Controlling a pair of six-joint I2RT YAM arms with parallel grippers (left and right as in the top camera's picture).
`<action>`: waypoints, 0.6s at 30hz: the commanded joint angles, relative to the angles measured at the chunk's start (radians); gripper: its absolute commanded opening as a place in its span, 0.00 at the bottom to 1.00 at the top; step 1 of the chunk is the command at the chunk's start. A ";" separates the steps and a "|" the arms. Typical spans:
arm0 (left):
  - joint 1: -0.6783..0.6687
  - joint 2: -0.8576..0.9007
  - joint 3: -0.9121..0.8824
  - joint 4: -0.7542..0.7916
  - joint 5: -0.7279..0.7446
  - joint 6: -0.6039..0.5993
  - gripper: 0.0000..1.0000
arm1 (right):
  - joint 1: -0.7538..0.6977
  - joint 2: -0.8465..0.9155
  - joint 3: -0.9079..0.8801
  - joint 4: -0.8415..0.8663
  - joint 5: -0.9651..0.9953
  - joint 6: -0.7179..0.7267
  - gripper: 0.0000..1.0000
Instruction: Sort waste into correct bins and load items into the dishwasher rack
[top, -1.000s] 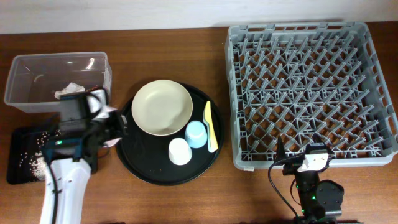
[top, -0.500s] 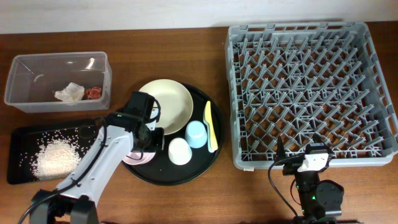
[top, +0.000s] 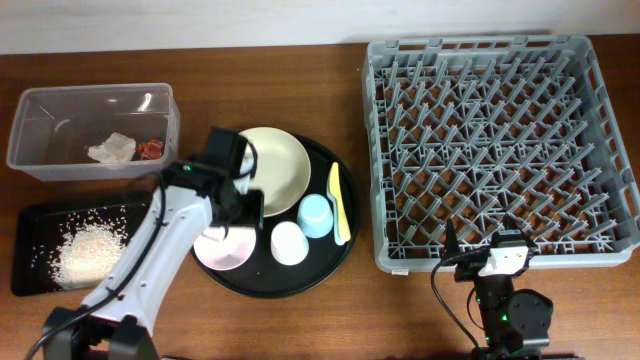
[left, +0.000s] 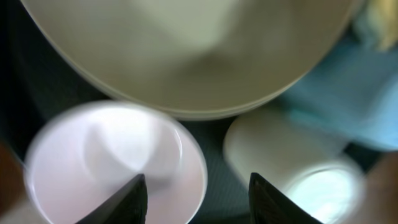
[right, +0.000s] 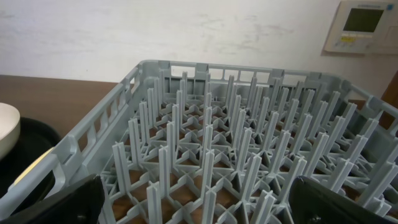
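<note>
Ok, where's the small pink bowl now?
Overhead view: the small pink bowl sits on the round black tray, left-front edge, left of the white cup, in front of the cream bowl.

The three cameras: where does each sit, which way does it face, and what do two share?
Overhead: above the table, facing straight down; left arm, right arm show.
Left wrist: faces down at pink bowl, cream bowl, white cup; left gripper shows.
Right wrist: low, faces across dishwasher rack to the wall; right gripper shows.
Shared: the pink bowl, in overhead and left wrist.
</note>
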 joint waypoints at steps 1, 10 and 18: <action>0.057 -0.015 0.201 -0.054 -0.071 0.005 0.63 | -0.007 -0.006 -0.005 -0.004 -0.006 0.001 0.98; 0.513 -0.021 0.352 -0.077 -0.097 0.005 0.99 | -0.007 -0.006 -0.005 -0.004 -0.006 0.001 0.98; 0.539 -0.021 0.352 -0.077 -0.097 0.005 0.99 | -0.006 -0.006 -0.005 0.003 -0.013 0.013 0.98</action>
